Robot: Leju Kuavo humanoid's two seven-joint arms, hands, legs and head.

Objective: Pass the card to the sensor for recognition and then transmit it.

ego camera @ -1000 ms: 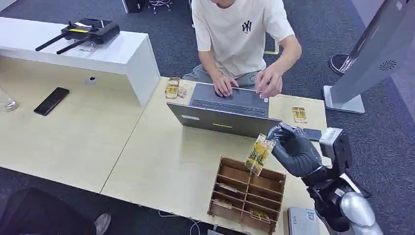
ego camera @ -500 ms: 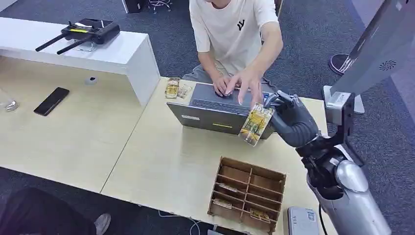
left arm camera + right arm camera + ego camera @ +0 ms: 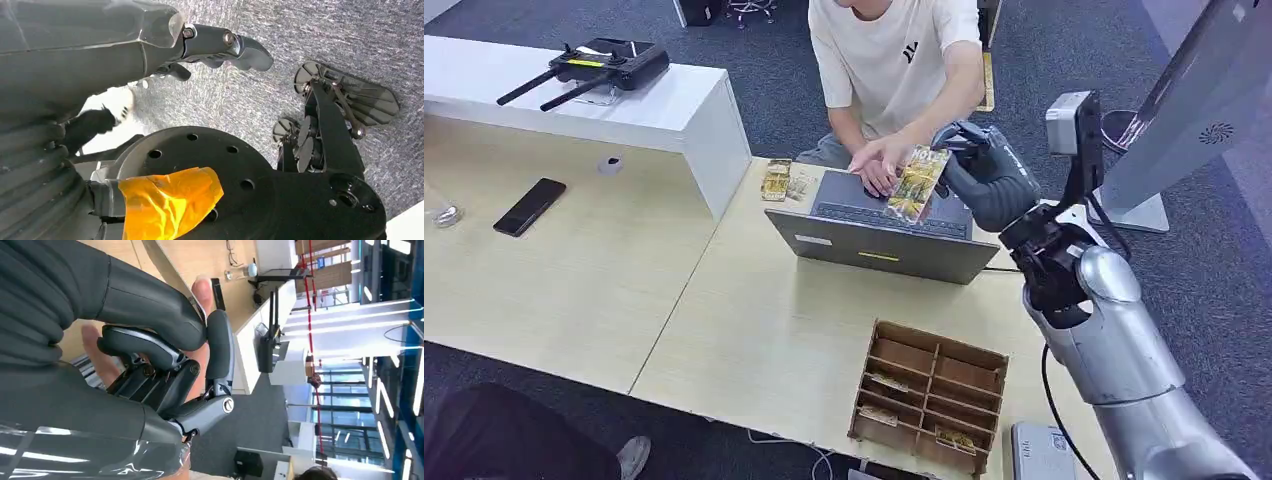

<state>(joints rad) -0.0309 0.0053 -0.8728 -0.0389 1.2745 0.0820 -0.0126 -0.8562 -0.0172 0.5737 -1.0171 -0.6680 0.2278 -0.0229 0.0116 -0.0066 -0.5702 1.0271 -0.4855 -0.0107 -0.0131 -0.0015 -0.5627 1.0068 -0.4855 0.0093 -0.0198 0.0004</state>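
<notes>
Handover was the step in hand, by my reading. My right robot hand was clamped on the card, holding it above the keys of the laptop, and the person's hand was open, palm toward the card, touching it or just beside it; I could not tell which. I judged that doing it well meant keeping the card steady and level with that palm, loosening my fingers only once the person plainly had a grip, and drawing away upward, clear of the laptop lid. A dropped card would have landed on the keys. My left robot hand hung beside the body above the carpet, fingers held out nearly straight, holding nothing. The wooden tray sat on the worktop, nearer me.
</notes>
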